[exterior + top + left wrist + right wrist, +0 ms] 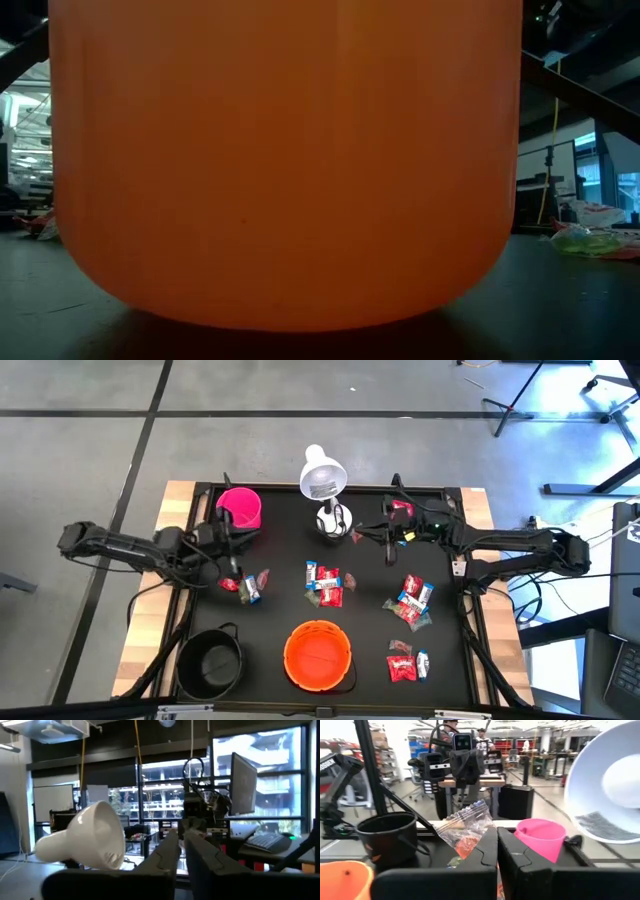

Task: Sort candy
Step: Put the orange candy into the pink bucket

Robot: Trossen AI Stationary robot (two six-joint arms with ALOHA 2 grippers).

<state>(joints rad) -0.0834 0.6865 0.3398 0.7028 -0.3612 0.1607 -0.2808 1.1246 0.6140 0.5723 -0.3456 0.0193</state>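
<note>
Wrapped red, blue-and-white and silvery candy lies flat on the black mat in clusters: left [248, 586], middle [325, 582], right [412, 600] and near right [407, 663]. My right gripper [362, 537] is beside the white lamp's base and is shut on one candy in a clear wrapper [465, 832]. My left gripper [235, 565] is over the left cluster, near the pink cup [240, 507]. Its fingers [165, 852] are shut, with nothing showing between them. In the low view only some candy [590, 240] shows at the far left and far right. My right gripper pinches the candy between its two fingers [487, 847] by the lower part of the clear wrapper [470, 845]. The fingers lie level and point toward the table's left. The wrapper's crimped end [472, 810] sticks up past the fingertips, and the candy is off the mat.
A white lamp [323, 485] stands at the far middle of the mat. An orange bowl [318, 655] sits near the middle and fills the low view [290, 160]. A black bowl [210, 663] is at the near left. The mat's raised frame [470, 620] bounds the work area.
</note>
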